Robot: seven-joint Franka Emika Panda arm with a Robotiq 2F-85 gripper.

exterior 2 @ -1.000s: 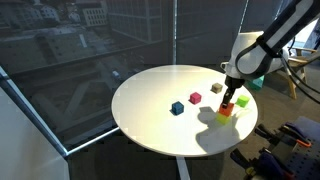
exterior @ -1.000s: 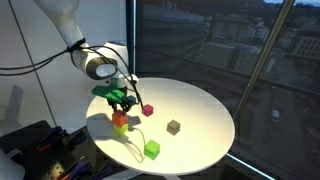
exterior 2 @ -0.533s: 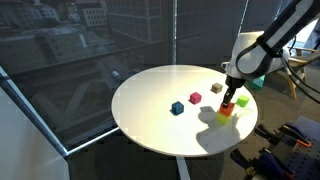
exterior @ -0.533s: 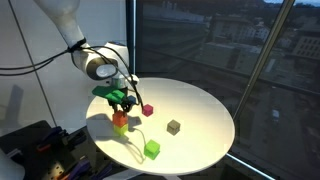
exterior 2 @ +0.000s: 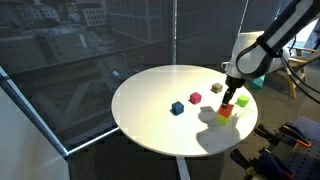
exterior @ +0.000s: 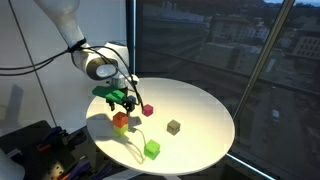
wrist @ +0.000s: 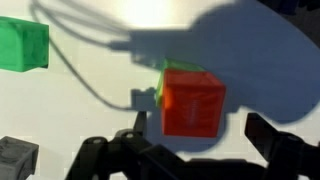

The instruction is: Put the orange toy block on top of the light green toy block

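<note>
Now fingers [wrist: 272, 138] wide, clear of orange toy blk [wrist: 193, 100] atop light green toy blk [wrist: 162, 82]

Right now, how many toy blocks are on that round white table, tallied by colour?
orange toy block: 1, sitting on the light green one
light green toy block: 1
magenta-red block: 1
olive-brown block: 1
bright green block: 1
blue block: 1
Total: 6

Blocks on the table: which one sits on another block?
The orange toy block, sitting atop the light green toy block below the gripper; the others lie singly.
</note>
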